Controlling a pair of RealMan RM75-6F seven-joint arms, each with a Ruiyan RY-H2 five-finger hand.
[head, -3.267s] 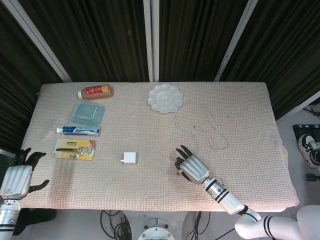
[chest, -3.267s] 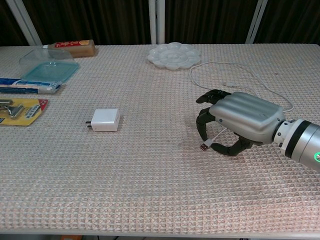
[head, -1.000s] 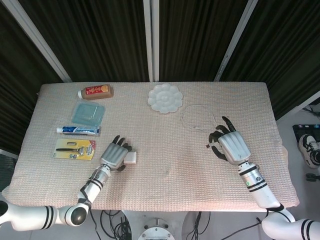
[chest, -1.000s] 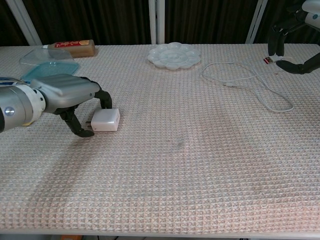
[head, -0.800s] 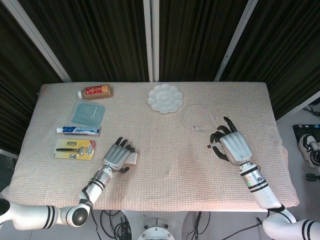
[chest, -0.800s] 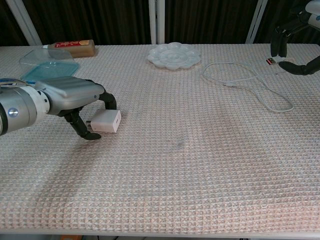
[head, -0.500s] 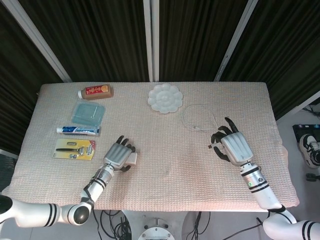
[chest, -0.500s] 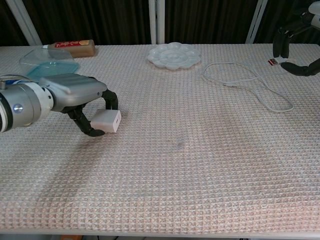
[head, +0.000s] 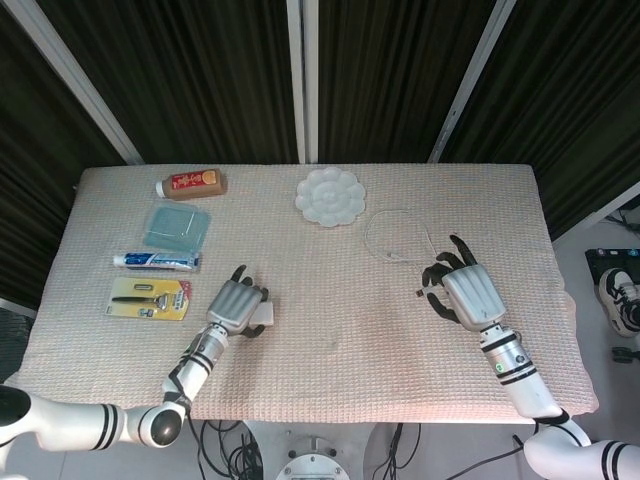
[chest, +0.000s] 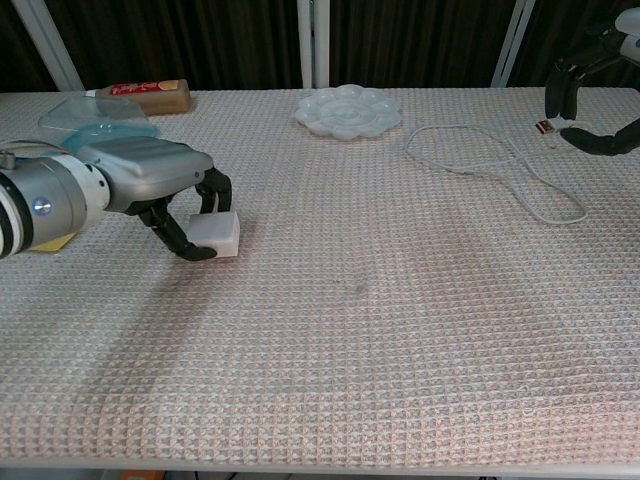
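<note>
Head view: the left hand (head: 232, 303) curls over a white charger block (head: 260, 317) near the front of the woven worktop (head: 330, 350), fingers closed about the block, which sits at the hand's right edge. Left of the charger block lie a razor pack (head: 150, 297) and, behind that, a toothpaste tube (head: 156, 261), a clear blue lid (head: 177, 227) and a brown bottle (head: 190, 183). Well to the right of the charger block, the right hand (head: 467, 296) is raised with its fingers curled in, pinching the plug end (head: 420, 293) of a white cable (head: 400, 237); the cable's loop lies on the worktop behind that hand. A white palette dish (head: 329, 196) stands behind and right of the charger block, near the far edge.

Chest view: the left hand (chest: 150, 180) grips the charger block (chest: 217, 232) between dark fingertips (chest: 196, 251) and thumb, the block tilted, whether it touches the worktop (chest: 380, 350) cannot be told. Far right of the charger block, at the frame's edge, the right hand (chest: 595, 95) holds the plug end (chest: 545, 127) above the surface, with the cable (chest: 490, 160) trailing in a loop across the weave. The palette dish (chest: 348, 110) sits behind and right of the charger block; the bottle (chest: 145, 95) and blue lid (chest: 95, 125) lie behind and left of it.
</note>
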